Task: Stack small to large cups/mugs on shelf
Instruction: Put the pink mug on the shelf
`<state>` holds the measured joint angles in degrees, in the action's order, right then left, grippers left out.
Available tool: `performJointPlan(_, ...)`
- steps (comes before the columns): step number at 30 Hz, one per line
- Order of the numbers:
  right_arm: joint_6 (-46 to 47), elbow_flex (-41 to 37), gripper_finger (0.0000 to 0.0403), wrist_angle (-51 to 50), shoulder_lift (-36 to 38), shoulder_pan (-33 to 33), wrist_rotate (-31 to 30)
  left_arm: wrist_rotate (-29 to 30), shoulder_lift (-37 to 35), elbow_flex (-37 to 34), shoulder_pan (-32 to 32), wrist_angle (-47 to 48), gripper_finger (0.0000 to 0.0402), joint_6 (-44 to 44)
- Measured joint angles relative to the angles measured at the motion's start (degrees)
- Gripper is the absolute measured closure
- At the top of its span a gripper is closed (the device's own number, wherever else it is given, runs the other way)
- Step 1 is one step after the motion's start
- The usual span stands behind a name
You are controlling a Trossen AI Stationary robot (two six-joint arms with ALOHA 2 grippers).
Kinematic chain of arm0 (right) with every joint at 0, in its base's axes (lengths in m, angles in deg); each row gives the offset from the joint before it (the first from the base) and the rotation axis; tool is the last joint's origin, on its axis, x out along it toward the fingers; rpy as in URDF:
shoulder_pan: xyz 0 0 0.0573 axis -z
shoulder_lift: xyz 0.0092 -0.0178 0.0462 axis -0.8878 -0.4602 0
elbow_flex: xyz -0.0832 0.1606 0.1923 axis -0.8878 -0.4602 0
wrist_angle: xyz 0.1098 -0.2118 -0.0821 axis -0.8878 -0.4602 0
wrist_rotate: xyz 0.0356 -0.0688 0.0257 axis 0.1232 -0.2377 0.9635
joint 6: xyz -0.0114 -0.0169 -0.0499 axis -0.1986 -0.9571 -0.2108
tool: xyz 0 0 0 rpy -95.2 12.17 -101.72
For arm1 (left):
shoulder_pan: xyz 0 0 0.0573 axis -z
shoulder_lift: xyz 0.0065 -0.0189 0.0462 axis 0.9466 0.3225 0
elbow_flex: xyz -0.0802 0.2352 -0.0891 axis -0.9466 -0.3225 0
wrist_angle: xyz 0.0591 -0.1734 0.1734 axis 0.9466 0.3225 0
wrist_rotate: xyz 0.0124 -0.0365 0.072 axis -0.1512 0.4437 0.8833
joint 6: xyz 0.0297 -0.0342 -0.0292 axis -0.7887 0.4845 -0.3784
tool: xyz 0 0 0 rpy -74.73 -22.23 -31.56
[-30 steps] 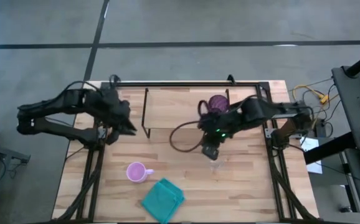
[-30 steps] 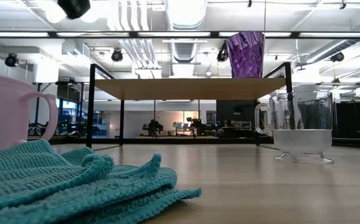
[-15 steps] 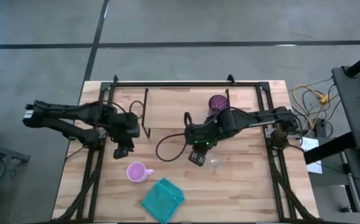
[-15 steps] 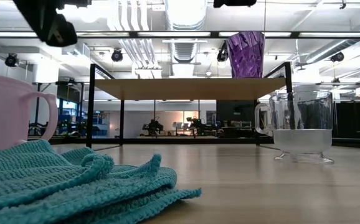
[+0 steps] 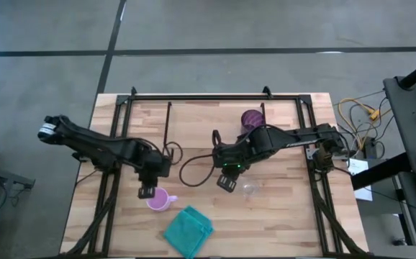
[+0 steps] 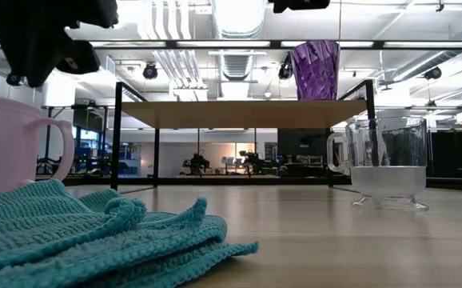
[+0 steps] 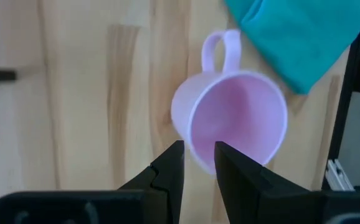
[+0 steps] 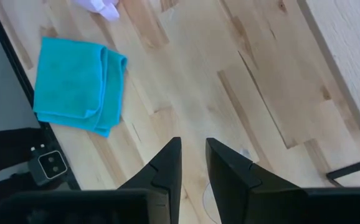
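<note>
Wood-plank bench (image 5: 287, 223), black frame round it; open hall with ceiling lights behind in the low view.

Purple tumbler (image 5: 250, 118) upright on the shelf (image 6: 239, 114), toward its right end. Shelf stands at the back half of the bench on thin black legs.

Glass cup (image 5: 249, 190) on the bench in front of the shelf, right of centre, upright, handle showing in the low view.

Pink mug (image 5: 157, 198) on the bench front left, upright, handle toward the teal cloth (image 5: 188, 229), which lies folded just beside it.

Left tool (image 5: 147, 191) hangs above the mug, fingers (image 7: 167, 171) nearly pressed together, a thin gap, nothing between them.

Right tool (image 5: 226, 183) above the bench, near the glass cup but apart from it; fingers (image 8: 167, 163) close together, holding nothing.
</note>
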<state>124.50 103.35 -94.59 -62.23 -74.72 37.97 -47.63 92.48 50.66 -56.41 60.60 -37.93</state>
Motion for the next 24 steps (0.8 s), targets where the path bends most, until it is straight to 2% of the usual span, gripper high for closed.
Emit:
performJointPlan(8, -0.02, -0.02, 0.0335, 0.0, 0.08, 0.0, 0.0, 0.0, 2.93, -1.86, 2.39, -7.96, 0.0327, -0.23)
performJointPlan(13, -0.04, -0.02, 0.0335, -0.03, 0.08, 0.0, 0.02, 0.19, 3.89, -2.21, 3.31, -7.9, 0.0327, -3.9)
performJointPlan(20, -0.11, -0.02, 0.0335, -0.09, 0.08, 0.0, 0.02, 5.95, 4.98, -2.21, 3.57, -7.93, 0.0327, -10.28)
performJointPlan(24, -0.24, -0.02, 0.0335, -0.09, 0.1, 0.0, 0.02, 5.64, 6.45, -2.21, 3.62, -8.3, 0.0327, -12.35)
